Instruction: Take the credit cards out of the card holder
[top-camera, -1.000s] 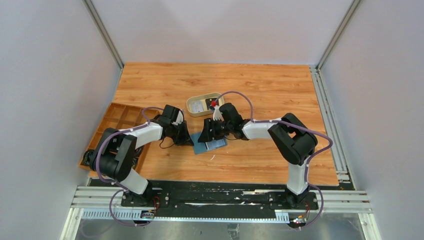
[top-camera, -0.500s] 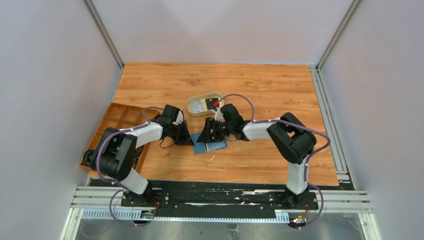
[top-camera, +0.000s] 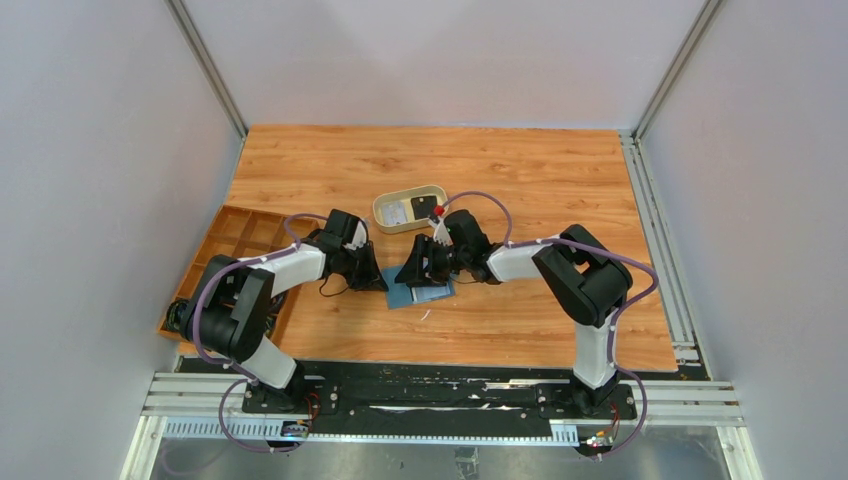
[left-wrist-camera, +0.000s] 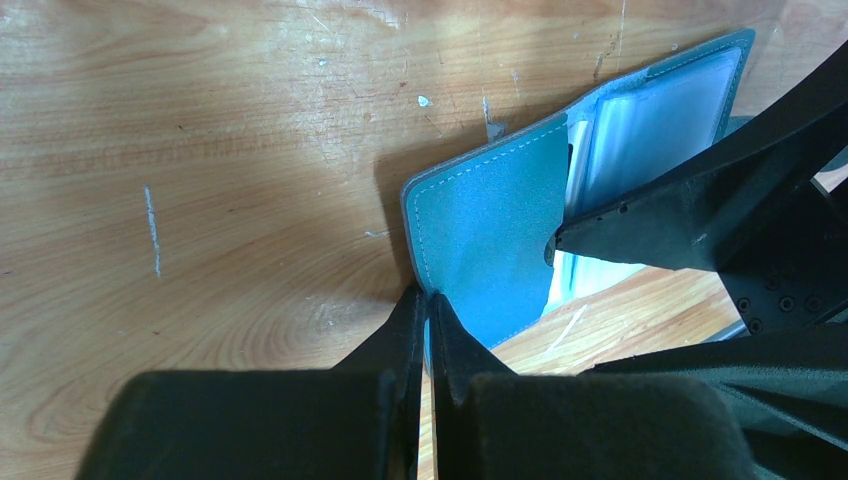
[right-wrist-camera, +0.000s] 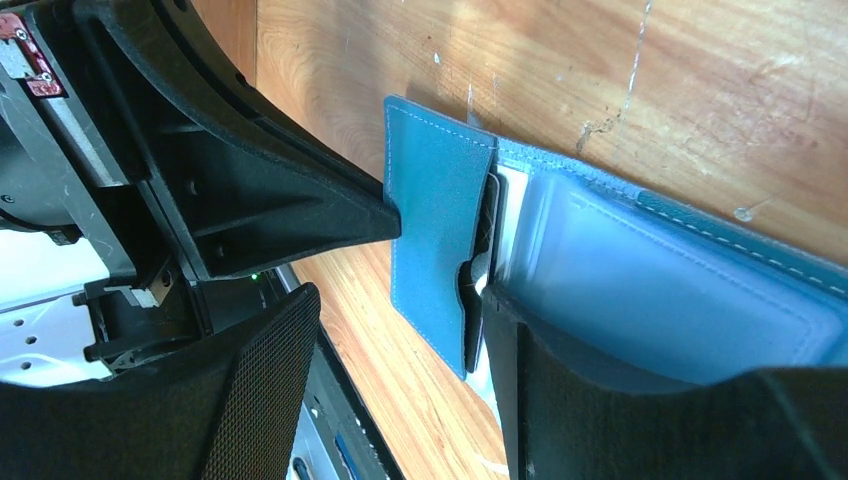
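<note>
The teal card holder (top-camera: 422, 293) lies open on the table between both arms. My left gripper (left-wrist-camera: 428, 298) is shut on the edge of its raised teal flap (left-wrist-camera: 490, 235); it also shows in the top view (top-camera: 380, 281). My right gripper (right-wrist-camera: 400, 300) is open, with the flap (right-wrist-camera: 430, 225) between its jaws. One right finger (right-wrist-camera: 600, 400) lies on the pale pocket side (right-wrist-camera: 660, 280), its tip at the fold. Pale credit cards show as a whitish edge at the fold (right-wrist-camera: 508, 200) and under the clear pocket (left-wrist-camera: 650, 115).
A beige oval tray (top-camera: 388, 204) with small items stands just behind the holder. A wooden compartment tray (top-camera: 232, 238) sits at the left table edge. The table's near edge and a black rail lie in front of the holder.
My right gripper has shifted slightly and turned a little. My left gripper and the flap have stayed put.
</note>
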